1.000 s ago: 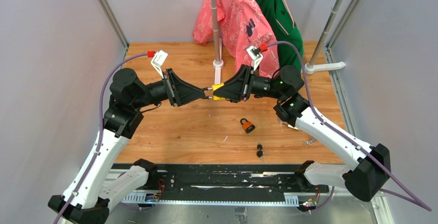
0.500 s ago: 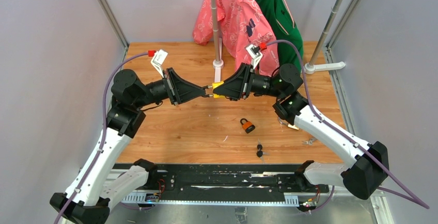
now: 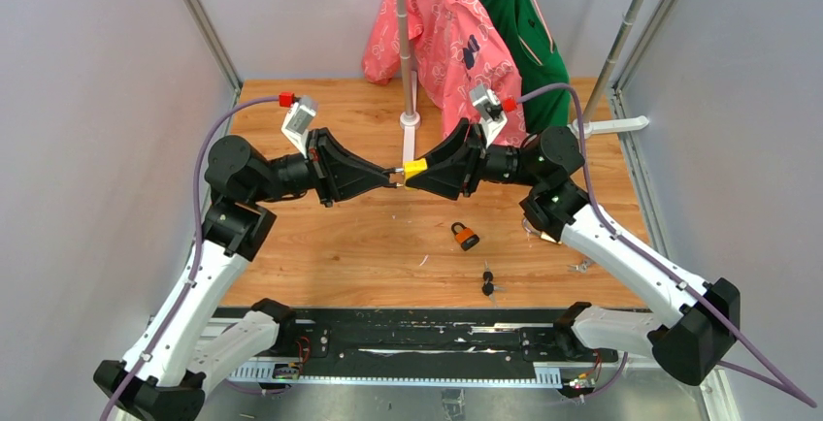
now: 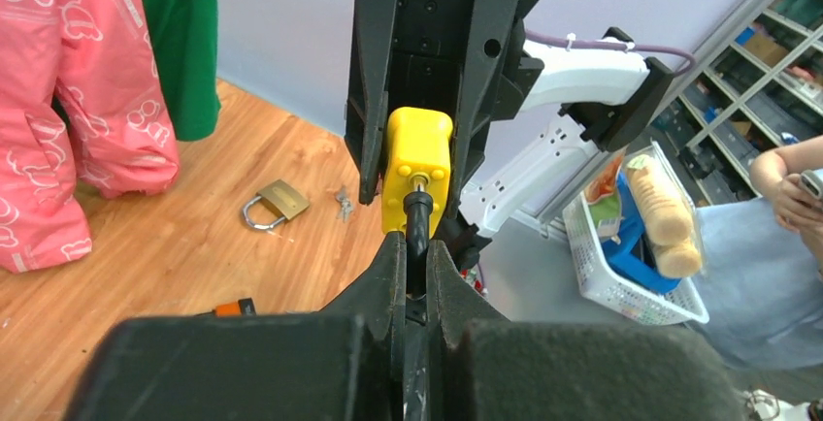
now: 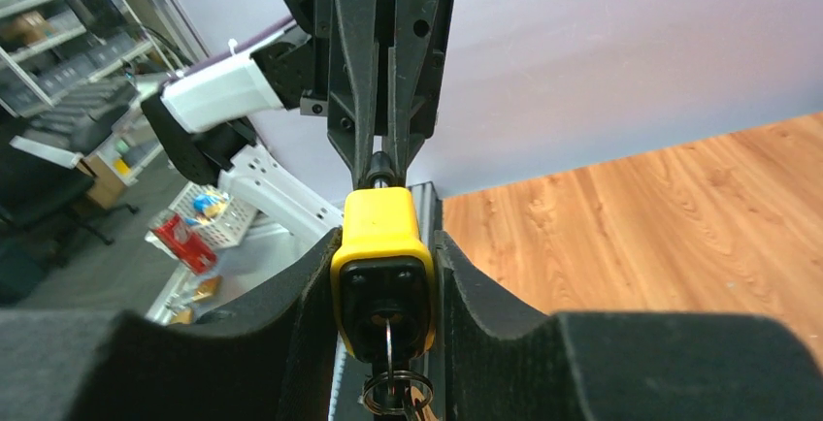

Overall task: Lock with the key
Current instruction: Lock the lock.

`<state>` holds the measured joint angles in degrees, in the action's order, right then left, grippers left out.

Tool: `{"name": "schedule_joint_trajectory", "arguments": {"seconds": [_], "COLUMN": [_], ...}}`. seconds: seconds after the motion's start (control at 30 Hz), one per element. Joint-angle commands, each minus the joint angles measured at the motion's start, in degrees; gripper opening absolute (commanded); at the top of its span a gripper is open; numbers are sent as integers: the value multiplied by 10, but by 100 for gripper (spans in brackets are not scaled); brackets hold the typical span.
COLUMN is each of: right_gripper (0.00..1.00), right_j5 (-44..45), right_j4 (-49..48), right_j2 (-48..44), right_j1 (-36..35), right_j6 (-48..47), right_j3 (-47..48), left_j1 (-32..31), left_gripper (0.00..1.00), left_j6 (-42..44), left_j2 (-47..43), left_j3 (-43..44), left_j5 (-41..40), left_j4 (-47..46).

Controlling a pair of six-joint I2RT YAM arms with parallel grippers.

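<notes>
Mid-air above the table (image 3: 320, 246), the right gripper (image 5: 383, 246) clamped the rigid yellow padlock (image 4: 417, 164) by its flat sides. The left gripper (image 4: 412, 256) pinched the small, slippery key (image 4: 417, 217), apparently seated in the keyway.

Three padlocks: yellow padlock (image 3: 414, 168), orange padlock (image 3: 465, 237), brass padlock (image 4: 275, 204). One silver key (image 4: 417, 217) in the yellow one, plus two loose key sets on the table (image 3: 320, 246): black-headed keys (image 3: 488, 281), silver keys (image 3: 582, 266); keys per set unclear. Two hanging garments: pink jacket (image 3: 442, 38), green jacket (image 3: 519, 23).
</notes>
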<state>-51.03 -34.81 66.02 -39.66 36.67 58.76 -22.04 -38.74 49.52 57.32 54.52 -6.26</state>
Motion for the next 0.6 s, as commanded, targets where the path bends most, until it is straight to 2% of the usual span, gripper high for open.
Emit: {"name": "schedule_joint_trajectory", "arguments": {"seconds": [0.0, 0.3, 0.57], "right_gripper": [0, 0, 0], "right_j5": [-51, -42, -33], "right_j4": [3, -15, -18], "right_j2": [-19, 5, 40], "right_j1": [-7, -30, -45], "right_j6": [-89, -63, -12], "right_j3": [9, 19, 46], "left_j1": [1, -26, -61], "left_gripper": [0, 0, 0], "left_j6": [24, 26, 37], "left_j2": [13, 15, 34], "left_j3": [10, -3, -8], "left_j5": [19, -32, -41], "left_j4": [-21, -22, -23]}}
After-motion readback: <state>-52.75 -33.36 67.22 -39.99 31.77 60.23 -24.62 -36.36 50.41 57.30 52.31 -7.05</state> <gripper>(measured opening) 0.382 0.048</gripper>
